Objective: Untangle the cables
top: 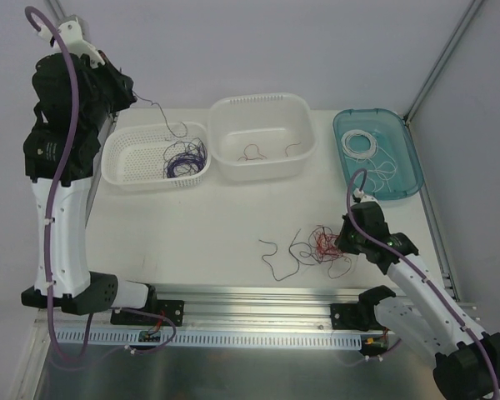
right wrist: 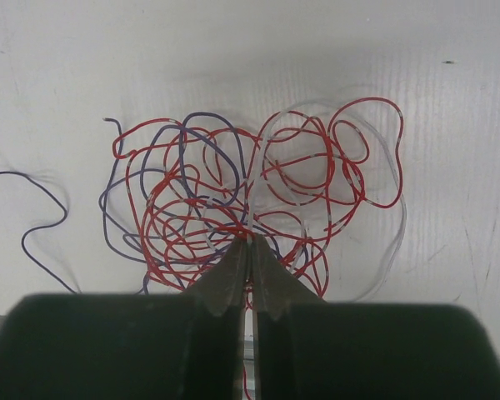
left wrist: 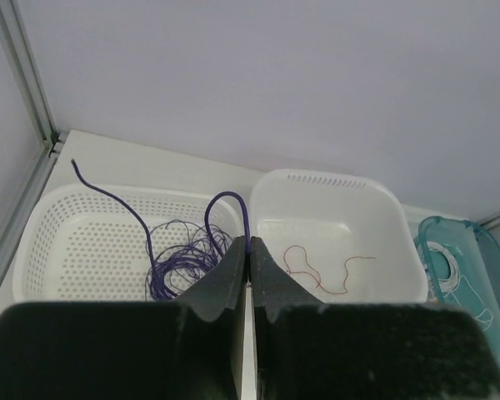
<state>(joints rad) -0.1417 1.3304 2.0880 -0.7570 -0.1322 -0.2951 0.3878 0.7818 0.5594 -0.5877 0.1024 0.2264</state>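
The left claw [left wrist: 248, 243] was pinched shut on a purple cable [left wrist: 147, 242], which arched from its tips and hung into the perforated basket [left wrist: 75, 242] below and ahead of it. The right claw [right wrist: 250, 243] was closed tight at the near edge of the tangle [right wrist: 258, 179] on the desk [right wrist: 400, 50], seemingly nipping a red strand. The red, purple and white loops spread ahead of its tips, so the right arm was much the nearer to the knot.

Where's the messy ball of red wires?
The tangle of red wires lies on the table at the front right in the top view, at the right gripper's closed fingertips, nearer than the white tub.
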